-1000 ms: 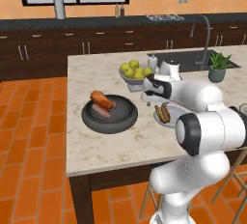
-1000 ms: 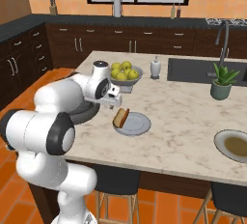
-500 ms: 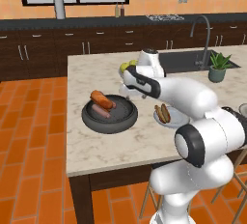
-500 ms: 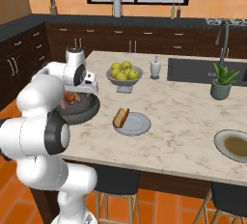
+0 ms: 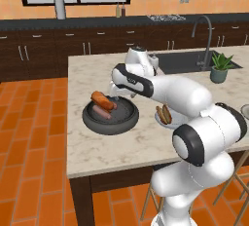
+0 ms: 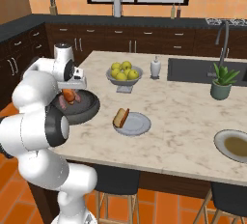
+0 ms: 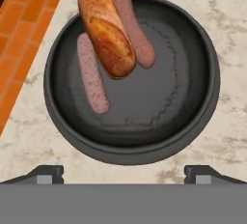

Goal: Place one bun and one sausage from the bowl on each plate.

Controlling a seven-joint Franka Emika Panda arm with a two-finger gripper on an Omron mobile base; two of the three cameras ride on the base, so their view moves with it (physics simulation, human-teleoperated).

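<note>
**Bun and two sausages in the bowl, gripper above them with nothing held**

Bun lying across the far side of the dark bowl, propped on the two sausages and so tilted a little. One sausage half under the bun on one side, the other sausage just beside it on the other side, touching it. Probably heaped like this because all were dropped loosely into the bowl.

Bowl standing near the left edge of the bench, close to the orange floor. Nearer plate more toward the middle of the bench, already carrying a second bun with a sausage in it. Other plate at the far right edge, holding something brown.

Gripper hanging over the bowl, looking straight down, fingers spread wide apart and empty. Bun and sausages placed ahead of the fingertips, toward the far rim, not between them. Judged as an approach for the next pick; needs a forward shift and a descent, with care not to clamp the bun and a sausage together.
</note>
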